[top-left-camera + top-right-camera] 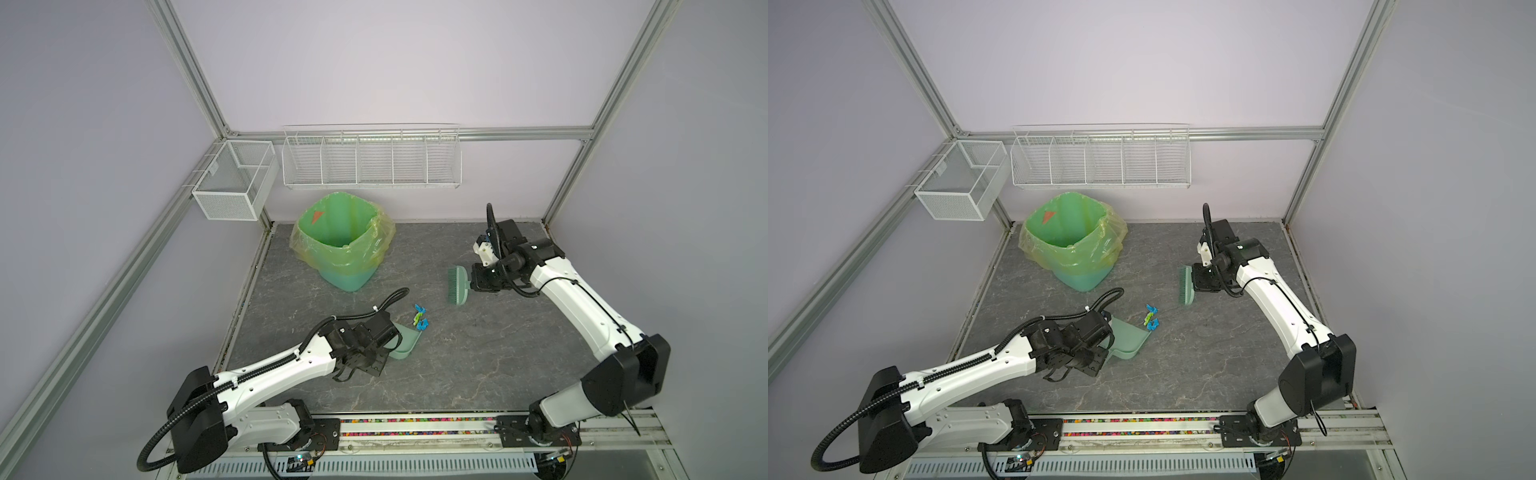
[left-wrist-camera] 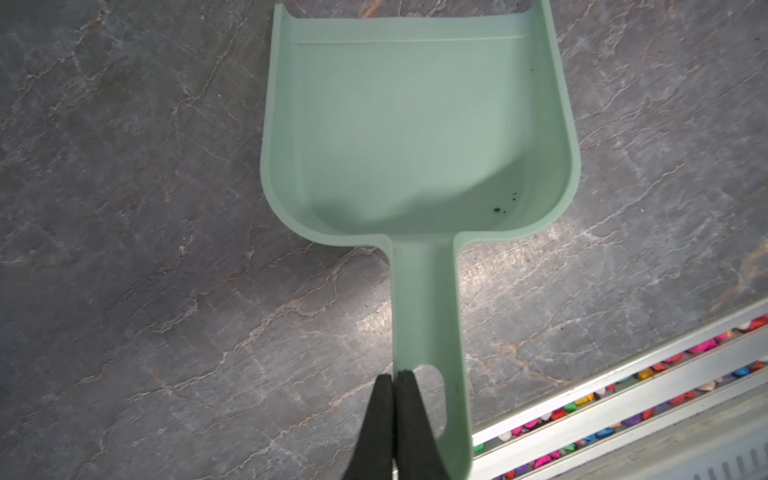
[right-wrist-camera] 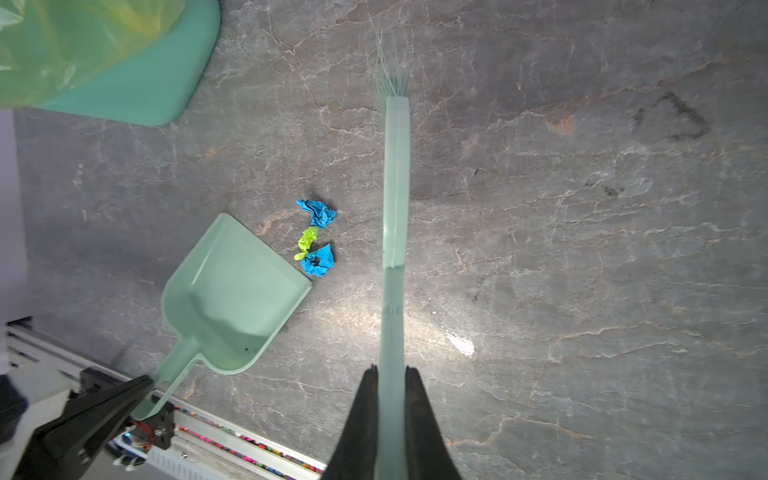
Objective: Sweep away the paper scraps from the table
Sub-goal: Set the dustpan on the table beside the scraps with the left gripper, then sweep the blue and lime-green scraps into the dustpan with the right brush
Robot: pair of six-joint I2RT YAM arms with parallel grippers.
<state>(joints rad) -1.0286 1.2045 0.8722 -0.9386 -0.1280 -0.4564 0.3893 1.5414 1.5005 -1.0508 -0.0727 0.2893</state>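
Three paper scraps (image 1: 420, 318) (image 1: 1152, 319) (image 3: 316, 237), two bright blue and one lime green, lie bunched on the dark veined table (image 1: 457, 374). They sit just off the open lip of a pale green dustpan (image 1: 406, 340) (image 1: 1130, 340) (image 2: 415, 124) (image 3: 232, 299), whose tray holds no scrap. My left gripper (image 2: 392, 376) is shut on the edge of the dustpan's handle. My right gripper (image 3: 390, 370) (image 1: 473, 283) is shut on the handle of a pale green brush (image 1: 458, 286) (image 1: 1185, 286) (image 3: 395, 199). The brush stands right of the scraps, apart from them.
A green bin (image 1: 345, 245) (image 1: 1073, 245) (image 3: 124, 75) with a yellowish liner stands at the back left of the table. Two white wire baskets (image 1: 232, 187) (image 1: 370, 158) hang on the frame behind. An aluminium rail (image 1: 415, 422) filled with coloured beads borders the front edge.
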